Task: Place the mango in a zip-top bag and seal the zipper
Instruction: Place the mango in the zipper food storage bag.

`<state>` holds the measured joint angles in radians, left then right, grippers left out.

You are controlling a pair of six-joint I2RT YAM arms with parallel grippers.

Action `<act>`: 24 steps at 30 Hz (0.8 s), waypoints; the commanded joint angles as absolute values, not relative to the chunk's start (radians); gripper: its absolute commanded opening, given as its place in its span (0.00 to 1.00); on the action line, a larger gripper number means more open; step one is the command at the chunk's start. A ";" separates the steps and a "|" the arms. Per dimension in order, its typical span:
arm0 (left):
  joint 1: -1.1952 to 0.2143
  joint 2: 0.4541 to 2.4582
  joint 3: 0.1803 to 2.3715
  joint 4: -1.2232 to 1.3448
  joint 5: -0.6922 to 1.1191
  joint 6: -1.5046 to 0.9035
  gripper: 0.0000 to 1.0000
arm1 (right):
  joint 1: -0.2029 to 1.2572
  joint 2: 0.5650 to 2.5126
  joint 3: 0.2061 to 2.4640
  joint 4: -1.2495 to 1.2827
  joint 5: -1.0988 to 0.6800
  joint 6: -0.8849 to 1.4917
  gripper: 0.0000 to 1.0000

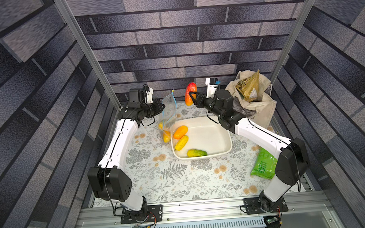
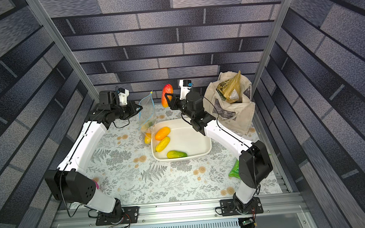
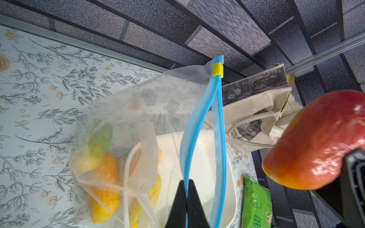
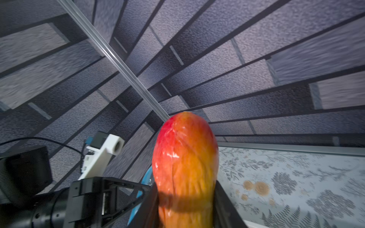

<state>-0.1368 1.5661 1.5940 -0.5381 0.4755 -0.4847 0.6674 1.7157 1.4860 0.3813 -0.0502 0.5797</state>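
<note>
Front rail (image 1: pixel 205 207): running across 6 o'clock, closest to the lens.
Tablecloth (image 1: pixel 171 181): floral print, spreading under everything.
Left gripper (image 1: pixel 162 106): reaching in from 9 o'clock, jaws clenched on the zipper; in the left wrist view its fingertips (image 3: pixel 177 201) are pinching one blue lip.
Zip-top bag (image 1: pixel 169 114): hanging from that grip at 11 o'clock of the white tray, its lower end sagging onto the cloth just beside the tray's rim; showing in both top views (image 2: pixel 147 112).
Bagged fruits (image 3: pixel 102 163): yellow, orange and green pieces lying at the bag's bottom.
Zipper (image 3: pixel 199 122): its two blue lips standing parted, so the mouth is gaping; yellow piece (image 3: pixel 217 69) sitting at the end away from the pinch.
Mango (image 1: pixel 190 93): red-orange, hanging in the air at 12 o'clock of the tray, roughly upright, at 3 o'clock of the bag's mouth and apart from it.
Right gripper (image 1: pixel 193 99): grasping the mango around its lower part; in the right wrist view its fingers (image 4: pixel 227 211) are pressing on either side.
White tray (image 1: pixel 211 128): sitting mid-table, holding three fruits (image 1: pixel 181 142) toward its 8 o'clock side.
Canvas tote (image 1: pixel 262 111): slumping at 2 o'clock of the tray, an olive packet (image 1: pixel 249 87) sticking out.
Green snack packet (image 1: pixel 264 166): lying at 4 o'clock of the tray.
</note>
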 commanded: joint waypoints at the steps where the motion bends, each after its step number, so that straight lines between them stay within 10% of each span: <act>1: -0.141 1.559 1.612 -0.516 0.507 -0.517 0.00 | 0.717 1.813 1.548 0.575 0.012 0.607 0.03; 13: -0.121 1.536 1.605 -0.505 0.508 -0.541 0.00 | 0.773 1.970 1.665 0.572 0.051 0.565 0.06; 24: -0.092 1.520 1.594 -0.480 0.492 -0.583 0.00 | 0.787 1.991 1.730 0.350 -0.040 0.459 0.61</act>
